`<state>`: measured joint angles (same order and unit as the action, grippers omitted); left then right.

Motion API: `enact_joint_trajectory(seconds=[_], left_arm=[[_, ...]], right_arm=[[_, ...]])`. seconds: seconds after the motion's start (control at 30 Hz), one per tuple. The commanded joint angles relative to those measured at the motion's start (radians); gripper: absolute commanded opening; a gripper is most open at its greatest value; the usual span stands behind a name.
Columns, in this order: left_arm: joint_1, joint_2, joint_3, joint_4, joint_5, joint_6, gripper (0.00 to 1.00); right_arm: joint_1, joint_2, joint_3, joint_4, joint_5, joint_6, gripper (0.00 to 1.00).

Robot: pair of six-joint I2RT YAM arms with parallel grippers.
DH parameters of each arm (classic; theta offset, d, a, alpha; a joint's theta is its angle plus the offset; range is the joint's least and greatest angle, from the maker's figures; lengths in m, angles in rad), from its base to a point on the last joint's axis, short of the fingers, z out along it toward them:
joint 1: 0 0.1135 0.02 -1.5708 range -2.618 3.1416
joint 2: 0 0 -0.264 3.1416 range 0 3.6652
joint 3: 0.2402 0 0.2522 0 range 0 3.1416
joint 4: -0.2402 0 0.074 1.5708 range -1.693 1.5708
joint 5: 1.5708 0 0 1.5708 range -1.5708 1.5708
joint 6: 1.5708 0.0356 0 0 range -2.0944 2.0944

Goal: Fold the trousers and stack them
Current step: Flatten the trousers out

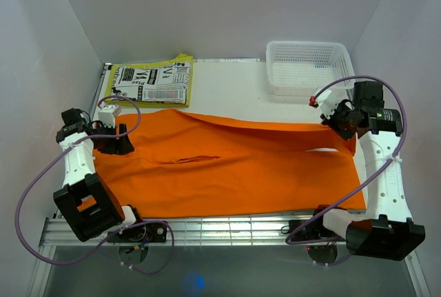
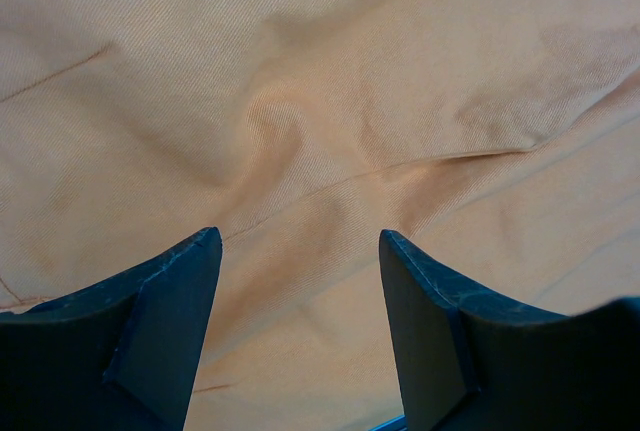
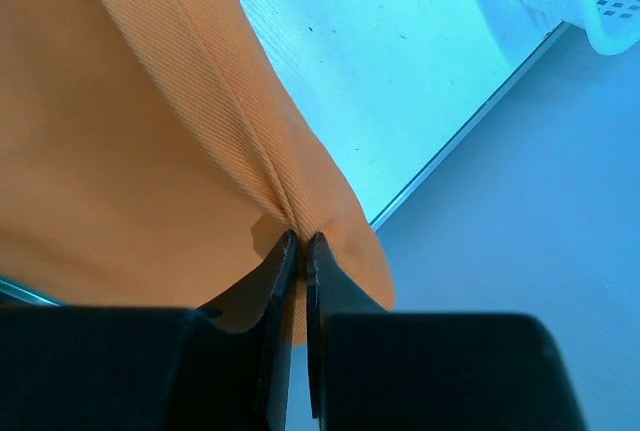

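Across the white table [image 1: 234, 83], you see the bright orange soft cloth trousers [image 1: 227, 173] spread out. Your right gripper [image 3: 302, 241] pinches their lifted right edge. Your left gripper [image 2: 300, 241] sits over their left end, jaws apart.

One pair of orange trousers [image 1: 227, 173], one white mesh basket [image 1: 306, 69] and one printed sheet of paper [image 1: 153, 82] are sitting on the one table [image 1: 234, 90]. Two robot arms are showing, the left arm [image 1: 77, 166] and the right arm [image 1: 386, 180], each carrying one pincer, so the left pincer [image 1: 116, 144] and the right pincer [image 1: 339, 126] are making two. Two purple cables are trailing too, the left cable [image 1: 18, 218] and the right cable [image 1: 404, 121].
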<state>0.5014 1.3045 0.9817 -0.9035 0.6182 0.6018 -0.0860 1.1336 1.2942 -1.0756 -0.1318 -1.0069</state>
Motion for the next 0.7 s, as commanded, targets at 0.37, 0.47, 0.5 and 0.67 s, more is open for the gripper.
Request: enact_joint_trajectory(seconds=[0.37, 0.47, 0.5, 0.67], left_arm=[[-0.003, -0.054, -0.005, 0.029, -0.040, -0.025, 0.76], [-0.001, -0.044, 0.009, 0.026, -0.070, -0.025, 0.76], [0.000, -0.039, 0.014, 0.026, -0.074, -0.027, 0.76], [-0.001, -0.008, 0.080, 0.008, -0.072, -0.046, 0.79]], right_arm=[[-0.073, 0.559, 0.161, 0.483, 0.127, 0.157, 0.08], [-0.107, 0.782, 0.364, 0.497, 0.168, 0.188, 0.08], [-0.110, 0.831, 0.463, 0.484, 0.173, 0.191, 0.08], [-0.107, 1.028, 0.663, 0.321, 0.205, 0.215, 0.88]])
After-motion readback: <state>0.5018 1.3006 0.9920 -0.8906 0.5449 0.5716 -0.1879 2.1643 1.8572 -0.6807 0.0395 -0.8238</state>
